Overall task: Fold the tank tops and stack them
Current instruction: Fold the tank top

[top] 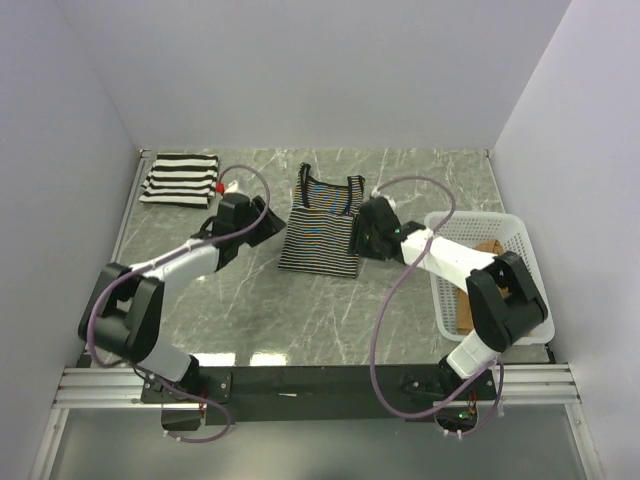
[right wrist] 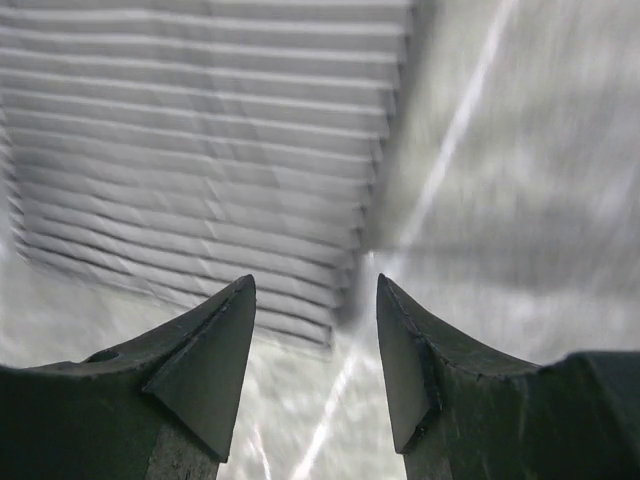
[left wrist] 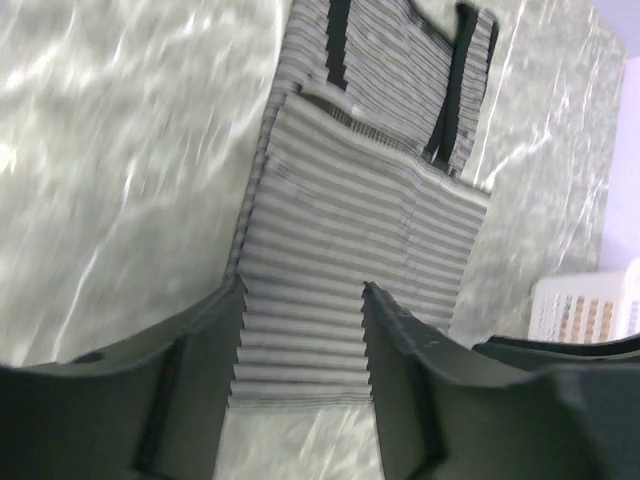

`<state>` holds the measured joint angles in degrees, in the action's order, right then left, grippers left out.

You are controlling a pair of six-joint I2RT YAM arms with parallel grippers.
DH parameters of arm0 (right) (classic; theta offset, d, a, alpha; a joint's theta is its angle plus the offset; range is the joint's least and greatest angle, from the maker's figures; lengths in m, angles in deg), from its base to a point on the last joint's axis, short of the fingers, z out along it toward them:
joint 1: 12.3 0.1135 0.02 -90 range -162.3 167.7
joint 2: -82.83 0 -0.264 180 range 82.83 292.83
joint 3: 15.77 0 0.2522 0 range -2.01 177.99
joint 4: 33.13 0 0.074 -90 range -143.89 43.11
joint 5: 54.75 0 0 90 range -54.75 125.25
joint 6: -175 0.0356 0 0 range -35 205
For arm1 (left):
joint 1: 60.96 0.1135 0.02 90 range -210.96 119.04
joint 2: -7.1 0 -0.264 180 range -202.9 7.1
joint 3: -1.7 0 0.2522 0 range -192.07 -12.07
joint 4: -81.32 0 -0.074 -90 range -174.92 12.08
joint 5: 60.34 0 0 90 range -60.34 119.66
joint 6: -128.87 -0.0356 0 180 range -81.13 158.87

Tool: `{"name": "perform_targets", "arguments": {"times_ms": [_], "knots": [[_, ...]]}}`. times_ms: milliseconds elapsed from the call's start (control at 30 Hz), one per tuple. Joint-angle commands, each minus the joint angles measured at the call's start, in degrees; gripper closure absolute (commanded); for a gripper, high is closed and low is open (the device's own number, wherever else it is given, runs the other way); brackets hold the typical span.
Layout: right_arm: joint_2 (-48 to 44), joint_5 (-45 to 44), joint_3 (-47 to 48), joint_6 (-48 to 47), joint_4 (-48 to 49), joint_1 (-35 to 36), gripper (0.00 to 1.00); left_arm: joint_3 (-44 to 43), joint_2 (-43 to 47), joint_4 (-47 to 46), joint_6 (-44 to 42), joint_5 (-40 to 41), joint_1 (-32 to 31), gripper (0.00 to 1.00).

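Note:
The thin-striped tank top [top: 322,228] with dark trim lies in the middle of the table, its bottom folded up to below the straps. It fills the left wrist view [left wrist: 370,230] and the upper left of the right wrist view [right wrist: 190,170]. My left gripper [top: 268,220] is open and empty at its left edge [left wrist: 303,300]. My right gripper [top: 362,232] is open and empty at its right edge, over its lower corner [right wrist: 315,290]. The wide-striped tank top [top: 180,179] lies folded at the far left. The tan-brown tank top [top: 487,262] lies in the basket.
A white lattice basket [top: 440,275] stands at the right side of the table, beside my right arm; it also shows in the left wrist view [left wrist: 590,305]. Grey walls close the table on three sides.

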<state>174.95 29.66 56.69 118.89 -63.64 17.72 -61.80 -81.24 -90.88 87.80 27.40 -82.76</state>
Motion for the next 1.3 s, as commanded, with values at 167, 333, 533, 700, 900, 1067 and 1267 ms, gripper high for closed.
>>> {"name": "perform_targets", "arguments": {"times_ms": [167, 333, 533, 700, 900, 1067, 1267], "knots": [[-4.8, -0.6, -9.9, 7.6, 5.9, 3.9, 0.42, 12.2, 5.4, -4.3, 3.5, 1.3, -5.3, 0.42], [-4.1, 0.0, -12.8, 10.9, 8.2, 4.3, 0.42, 15.2, 4.0, -6.0, 5.9, 2.1, -6.9, 0.43], [-4.1, 1.0, -15.9, 14.3, 12.0, 4.3, 0.44, 15.5, 0.4, -7.0, 7.3, 4.7, -8.2, 0.48], [-3.6, 1.8, -17.4, 16.1, 15.0, 4.3, 0.51, 16.2, -0.5, -7.9, 8.6, 7.4, -8.4, 0.54], [-4.0, 2.9, -21.2, 18.9, 18.6, 4.3, 0.51, 17.2, -1.3, -9.2, 9.2, 8.7, -8.4, 0.58], [-4.4, 2.3, -22.3, 19.5, 19.7, 4.3, 0.63, 16.7, -2.8, -9.7, 8.6, 8.5, -8.4, 0.76], [-5.0, 1.4, -21.1, 16.9, 17.4, 4.3, 0.95, 18.2, -0.8, -10.1, 8.1, 8.4, -9.3, 0.99]]}}
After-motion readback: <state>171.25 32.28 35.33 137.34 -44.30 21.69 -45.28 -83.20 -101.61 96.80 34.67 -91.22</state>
